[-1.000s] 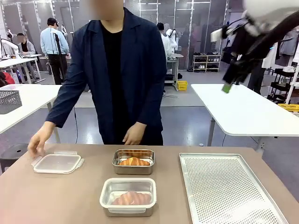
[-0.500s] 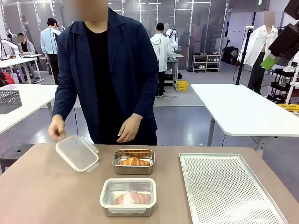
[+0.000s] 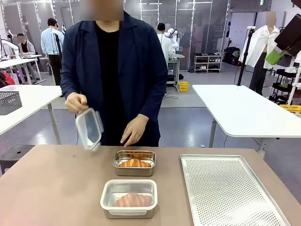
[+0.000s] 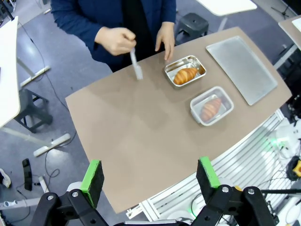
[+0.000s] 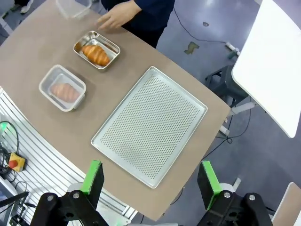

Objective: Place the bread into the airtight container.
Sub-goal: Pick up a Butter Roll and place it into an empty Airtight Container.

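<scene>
Taking the open steel container (image 3: 134, 163) in the middle of the brown counter (image 3: 51, 188) as the landmark: it holds one golden croissant (image 3: 134, 163), uncovered. Just on the robot's side of it sits a second container (image 3: 129, 198) with a clear lid already on, a croissant (image 3: 132, 200) showing dimly through the plastic. To the landmark's right, well apart from it, lies a perforated metal tray (image 3: 230, 193), bare.

Behind the landmark stands a person in a dark jacket. One hand (image 3: 76, 102), up and to the landmark's left, holds a clear plastic lid (image 3: 89, 128) tilted nearly on edge above the counter. The other hand (image 3: 133, 131) hangs just behind the landmark's far rim, fingers pointing down; whether it touches the rim I cannot tell.

The right gripper (image 5: 149, 178) hangs high over the counter, above the tray and well clear of the landmark; its green-padded fingers (image 5: 93, 176) stand wide apart, gripping nothing. The left gripper (image 4: 149, 178) is likewise high up, looking down on the whole counter, with the landmark far off toward the person; its fingers (image 4: 93, 179) are spread apart and empty.
</scene>
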Tool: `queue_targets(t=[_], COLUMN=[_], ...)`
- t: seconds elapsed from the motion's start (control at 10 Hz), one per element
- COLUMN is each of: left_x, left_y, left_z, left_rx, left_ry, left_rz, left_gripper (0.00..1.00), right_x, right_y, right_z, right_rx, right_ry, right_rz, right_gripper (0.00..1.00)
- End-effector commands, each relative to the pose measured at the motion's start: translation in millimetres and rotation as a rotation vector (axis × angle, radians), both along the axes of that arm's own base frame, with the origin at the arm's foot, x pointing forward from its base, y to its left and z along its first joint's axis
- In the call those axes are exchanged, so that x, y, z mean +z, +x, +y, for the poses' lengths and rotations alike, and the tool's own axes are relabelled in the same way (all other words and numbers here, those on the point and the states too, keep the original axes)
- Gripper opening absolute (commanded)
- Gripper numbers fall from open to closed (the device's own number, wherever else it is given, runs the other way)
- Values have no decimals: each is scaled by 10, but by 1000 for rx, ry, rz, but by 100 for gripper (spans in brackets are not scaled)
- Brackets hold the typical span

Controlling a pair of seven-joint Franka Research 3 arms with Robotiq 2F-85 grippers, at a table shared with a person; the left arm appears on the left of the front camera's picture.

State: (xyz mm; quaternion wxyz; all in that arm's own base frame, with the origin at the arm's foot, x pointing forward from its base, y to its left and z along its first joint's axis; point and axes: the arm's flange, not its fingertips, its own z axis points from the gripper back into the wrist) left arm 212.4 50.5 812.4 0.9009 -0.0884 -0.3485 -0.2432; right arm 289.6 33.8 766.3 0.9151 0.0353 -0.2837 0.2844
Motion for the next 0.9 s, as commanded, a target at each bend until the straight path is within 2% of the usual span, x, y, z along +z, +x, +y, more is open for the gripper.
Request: queue_targets(t=[0.0, 0.8], left_x=[4, 4], left_y=[-4, -4], left_z=[-4, -4], left_rx=[-7, -7], left_ry=[9, 9], left_rz=[-1, -1], left_gripper=[100, 100], right_x=[-8, -8], right_y=[18, 18], right_z=[-32, -32], right_rx=[-5, -5], right_ry=[-3, -3], right_rz=[0, 0], right_gripper=[100, 100])
